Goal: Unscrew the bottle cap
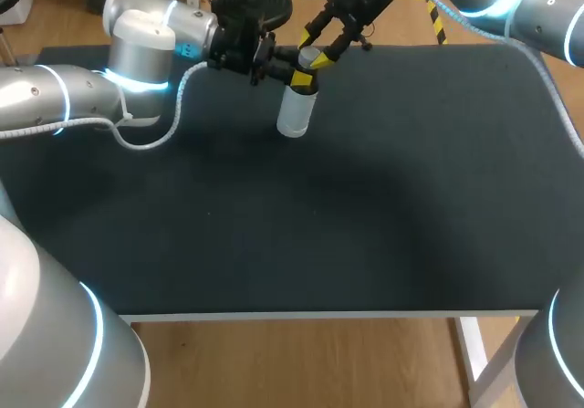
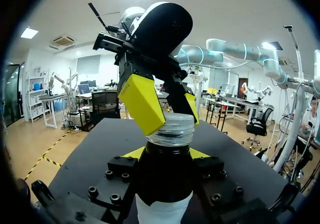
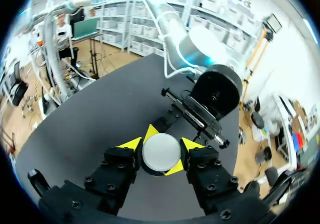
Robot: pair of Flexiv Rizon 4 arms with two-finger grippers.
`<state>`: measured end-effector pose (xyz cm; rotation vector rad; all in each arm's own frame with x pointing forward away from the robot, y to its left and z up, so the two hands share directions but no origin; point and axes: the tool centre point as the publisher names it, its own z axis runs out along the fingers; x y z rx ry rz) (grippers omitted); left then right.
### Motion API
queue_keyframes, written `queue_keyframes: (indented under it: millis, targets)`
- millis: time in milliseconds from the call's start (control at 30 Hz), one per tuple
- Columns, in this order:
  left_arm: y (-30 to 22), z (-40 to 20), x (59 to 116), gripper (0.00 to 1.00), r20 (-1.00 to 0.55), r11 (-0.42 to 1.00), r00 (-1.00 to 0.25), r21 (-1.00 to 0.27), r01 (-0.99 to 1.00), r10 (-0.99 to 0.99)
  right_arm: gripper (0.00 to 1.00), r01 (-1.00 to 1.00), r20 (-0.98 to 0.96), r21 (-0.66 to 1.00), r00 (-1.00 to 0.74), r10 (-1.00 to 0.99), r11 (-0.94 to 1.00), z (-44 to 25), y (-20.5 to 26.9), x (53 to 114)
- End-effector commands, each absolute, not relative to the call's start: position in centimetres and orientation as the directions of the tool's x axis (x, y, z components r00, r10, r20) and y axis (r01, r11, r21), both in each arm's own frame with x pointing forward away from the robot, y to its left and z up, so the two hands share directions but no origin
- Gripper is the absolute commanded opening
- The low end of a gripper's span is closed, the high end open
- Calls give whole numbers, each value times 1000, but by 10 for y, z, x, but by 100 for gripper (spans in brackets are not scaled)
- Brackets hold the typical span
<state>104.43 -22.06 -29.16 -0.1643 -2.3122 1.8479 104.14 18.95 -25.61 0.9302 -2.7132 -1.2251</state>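
Bottle (image 1: 296, 111) stands upright on the bench (image 1: 383, 198), near the far edge, long axis vertical. Left claw (image 2: 166, 155) is clamped on the bottle from the side, just under the cap (image 2: 175, 129). Right claw (image 3: 161, 145) comes in from above at a slant, fingers closed on the cap from two sides. Contents cannot be told. Judgement: the next move is a twist about the vertical.

table: dark matte top (image 1: 365, 207), seen in all three views
front edge: pale strip (image 1: 319, 315) along the near side
leg: white (image 1: 472, 353), near right corner
on top: bottle (image 1: 295, 116), white label, far side, left of middle
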Motion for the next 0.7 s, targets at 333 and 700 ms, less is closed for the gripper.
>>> queue_keyframes:
  millis: [333,700]
  targets:
    - [-219,-295,1050,0,71,224,-978,-974,-26,196,0,-582,-259,725,-726,-637,369,-231,179,1051]
    - [-219,-295,1050,0,71,224,-978,-974,-26,196,0,-636,-273,699,-660,-700,327,-221,174,1051]
